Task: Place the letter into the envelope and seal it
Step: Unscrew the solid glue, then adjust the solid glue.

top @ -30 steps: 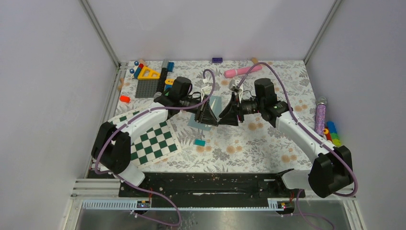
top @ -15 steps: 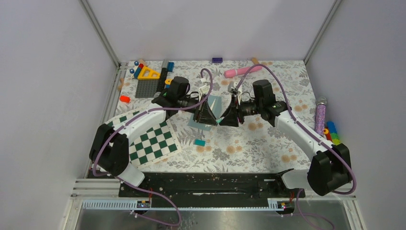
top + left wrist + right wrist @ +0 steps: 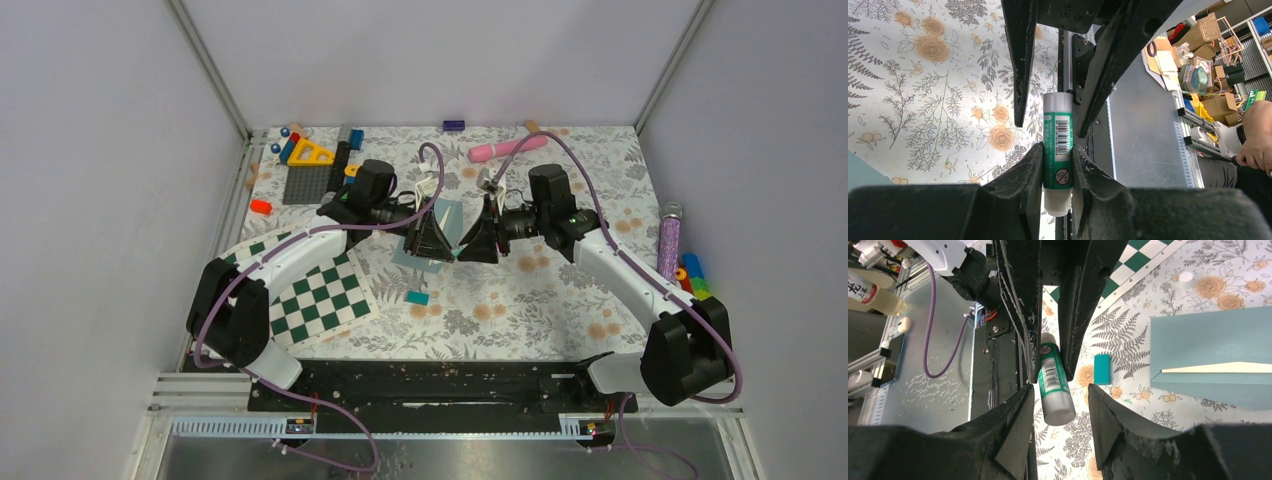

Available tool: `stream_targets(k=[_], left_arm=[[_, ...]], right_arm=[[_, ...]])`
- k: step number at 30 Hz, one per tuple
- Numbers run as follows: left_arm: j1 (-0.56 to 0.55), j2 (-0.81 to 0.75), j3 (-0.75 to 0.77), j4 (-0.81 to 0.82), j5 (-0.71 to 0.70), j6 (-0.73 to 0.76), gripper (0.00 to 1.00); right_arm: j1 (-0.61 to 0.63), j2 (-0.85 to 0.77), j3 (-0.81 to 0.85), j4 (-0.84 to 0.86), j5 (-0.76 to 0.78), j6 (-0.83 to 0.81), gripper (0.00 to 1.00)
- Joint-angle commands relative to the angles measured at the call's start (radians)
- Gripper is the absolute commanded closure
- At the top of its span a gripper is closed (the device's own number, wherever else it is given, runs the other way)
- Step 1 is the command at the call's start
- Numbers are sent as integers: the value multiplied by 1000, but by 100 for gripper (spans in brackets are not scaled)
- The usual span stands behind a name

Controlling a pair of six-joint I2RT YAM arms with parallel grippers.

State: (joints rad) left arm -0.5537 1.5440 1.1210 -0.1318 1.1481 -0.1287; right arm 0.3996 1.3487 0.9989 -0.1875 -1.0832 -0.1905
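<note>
The teal envelope (image 3: 1208, 342) lies flat on the floral table; a thin cream strip of the letter (image 3: 1218, 368) shows along its flap line, the rest hidden. In the top view the envelope (image 3: 449, 214) is partly covered by my left gripper. My left gripper (image 3: 1058, 146) is shut on a green glue stick (image 3: 1058, 125) and holds it above the table. My right gripper (image 3: 1060, 387) is open, its fingers either side of the stick's grey cap end (image 3: 1058, 412), not touching. The two grippers meet nose to nose (image 3: 458, 248).
A small teal block (image 3: 417, 297) lies just in front of the grippers. A green-white checkerboard (image 3: 315, 295) lies front left. A grey baseplate (image 3: 313, 180) and toys are back left, a pink object (image 3: 507, 149) at the back, and a glitter tube (image 3: 668, 243) at the right.
The two grippers have hardly moved, and the glue stick still shows between them in the top view. The envelope has not moved.
</note>
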Motion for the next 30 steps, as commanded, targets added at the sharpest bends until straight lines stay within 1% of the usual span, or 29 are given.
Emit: stream_targets(k=[1, 5, 12, 15, 17, 19, 24, 28, 29, 30], left_arm=[[1, -23, 10, 31, 24, 15, 100], [1, -21, 12, 29, 23, 15, 100], [2, -24, 13, 28, 13, 17, 100], [1, -26, 12, 25, 7, 21, 100], [2, -28, 12, 23, 4, 22, 100], [2, -28, 13, 23, 4, 23, 100], [2, -32, 11, 21, 4, 24, 100], [2, -30, 10, 22, 7, 26, 100], [3, -30, 11, 21, 7, 26, 100], [3, -29, 11, 21, 7, 26, 100]], right_arm=[[-14, -12, 11, 86, -37, 71, 49], [-15, -10, 9, 94, -38, 79, 52], [-15, 7, 5, 89, -69, 74, 61], [-15, 17, 15, 59, -89, 62, 65], [-14, 24, 22, 37, -95, 47, 64], [-15, 26, 24, 33, -96, 46, 59], [-15, 25, 24, 33, -94, 48, 52], [-15, 24, 26, 35, -88, 49, 54], [-15, 26, 26, 34, -89, 49, 55], [-15, 27, 27, 35, -90, 51, 59]])
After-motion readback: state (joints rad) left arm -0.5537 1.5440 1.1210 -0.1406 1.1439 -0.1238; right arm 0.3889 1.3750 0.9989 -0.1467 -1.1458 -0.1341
